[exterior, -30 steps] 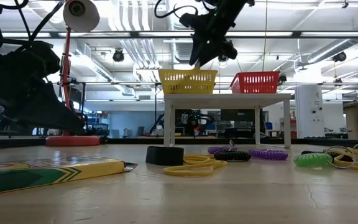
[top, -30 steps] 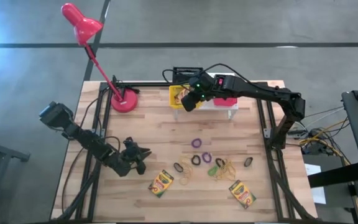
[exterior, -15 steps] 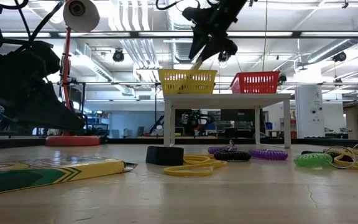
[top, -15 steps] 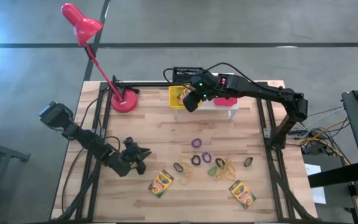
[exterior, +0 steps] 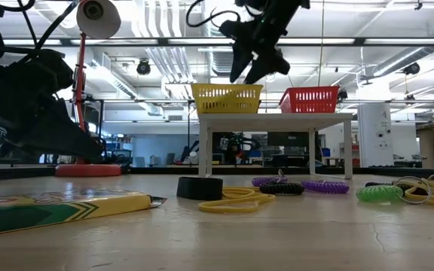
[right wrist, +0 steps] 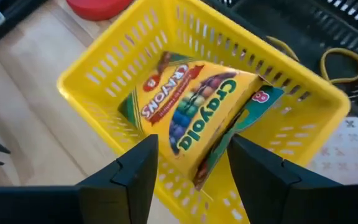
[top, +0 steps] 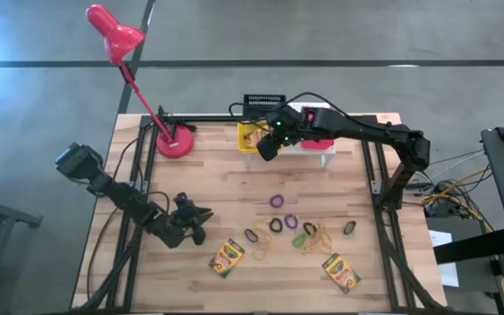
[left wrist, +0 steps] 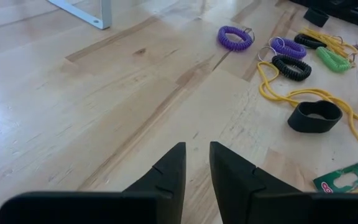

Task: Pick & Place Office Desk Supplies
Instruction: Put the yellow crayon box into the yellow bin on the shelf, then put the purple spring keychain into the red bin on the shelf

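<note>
Your right gripper (right wrist: 188, 171) open above the yellow basket (right wrist: 104, 68), crayon box (right wrist: 194, 109) lying inside, left gripper (left wrist: 196, 163) narrowly parted, empty, over the desk (left wrist: 73, 93).

— Where are the crayon boxes?
— One (right wrist: 194, 109) lies tilted in the yellow basket (right wrist: 98, 62), label up. Two more (top: 227, 257) (top: 340, 272) lie flat at the table's near edge.
— The rings and bands?
— Scattered between them; purple coils (left wrist: 235, 37), a black ring (left wrist: 314, 116), perhaps yellow bands (left wrist: 278, 93).

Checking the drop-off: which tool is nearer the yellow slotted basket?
Right. The right tool hovers over the yellow slotted basket; the left tool waits far off over the table's near-left part.
</note>
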You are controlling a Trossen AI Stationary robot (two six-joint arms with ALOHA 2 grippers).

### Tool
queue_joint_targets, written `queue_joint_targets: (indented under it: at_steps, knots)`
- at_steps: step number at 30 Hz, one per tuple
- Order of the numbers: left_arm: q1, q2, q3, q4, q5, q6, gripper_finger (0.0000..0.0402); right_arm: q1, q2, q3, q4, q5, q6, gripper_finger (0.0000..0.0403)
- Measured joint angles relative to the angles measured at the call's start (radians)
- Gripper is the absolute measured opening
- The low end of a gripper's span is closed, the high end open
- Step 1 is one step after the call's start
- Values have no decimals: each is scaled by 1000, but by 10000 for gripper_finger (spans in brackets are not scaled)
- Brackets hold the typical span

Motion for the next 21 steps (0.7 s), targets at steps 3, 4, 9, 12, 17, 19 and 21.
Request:
queue_joint_targets:
  at_steps: [3, 4, 9, 12, 17, 19, 21]
  knots:
    - [0, 0, 0, 0, 0, 0, 77, 0, -4, 3, 39, 0, -24, 199]
    - [0, 0, 0, 0, 0, 0, 77, 0, -7, 3, 37, 0, -30, 204]
    - [0, 0, 0, 0, 0, 0, 77, 0, -20, 6, 29, -6, -42, 243]
    - [0, 0, 0, 0, 0, 0, 77, 0, -25, 6, 20, -7, -44, 269]
    - [1, 0, 0, 0, 0, 0, 77, 7, -69, 6, 25, 18, -74, 293]
    - [1, 0, 0, 0, 0, 0, 77, 28, -98, 6, 25, 49, -97, 294]
    - [1, 0, 0, 0, 0, 0, 77, 73, -126, 2, 16, 96, -110, 291]
